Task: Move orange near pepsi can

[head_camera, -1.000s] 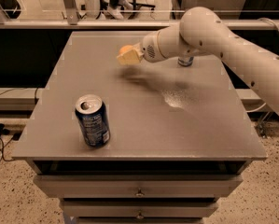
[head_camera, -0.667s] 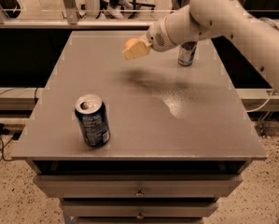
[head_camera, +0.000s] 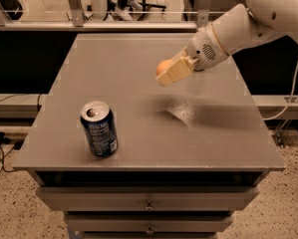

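The orange is held between the cream fingers of my gripper, above the middle of the grey table. The gripper is shut on the orange, and only part of the fruit shows behind the fingers. The pepsi can, dark blue with a silver top, stands upright near the table's front left. The gripper is to the right of the can and farther back, well apart from it. My white arm reaches in from the upper right.
The table has drawers under its front edge. A railing and metal posts run behind the table. A cable hangs at the right side. Floor lies to both sides.
The gripper with the orange has moved to the right and toward the front of the table. The arm now covers the slim can at the back right. The pepsi can has not moved.
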You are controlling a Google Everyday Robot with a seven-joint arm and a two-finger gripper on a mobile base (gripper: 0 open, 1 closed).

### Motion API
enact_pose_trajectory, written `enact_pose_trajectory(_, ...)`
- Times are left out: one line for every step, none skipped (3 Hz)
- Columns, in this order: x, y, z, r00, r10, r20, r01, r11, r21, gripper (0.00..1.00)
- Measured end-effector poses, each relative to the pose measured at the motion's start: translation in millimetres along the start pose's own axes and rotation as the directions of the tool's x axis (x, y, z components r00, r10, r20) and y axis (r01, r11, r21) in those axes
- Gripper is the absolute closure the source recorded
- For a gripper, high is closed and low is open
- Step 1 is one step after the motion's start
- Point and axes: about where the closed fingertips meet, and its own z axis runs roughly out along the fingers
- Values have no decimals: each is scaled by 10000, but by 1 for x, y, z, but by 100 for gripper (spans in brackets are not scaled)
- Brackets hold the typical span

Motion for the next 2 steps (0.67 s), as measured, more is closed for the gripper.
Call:
enact_pose_trajectory(49,28,-16,9987,479,-179,-493,9948,-891,100)
enact_pose_trajectory(48,28,-16,9987,471,-179,-485,9948,-892,100)
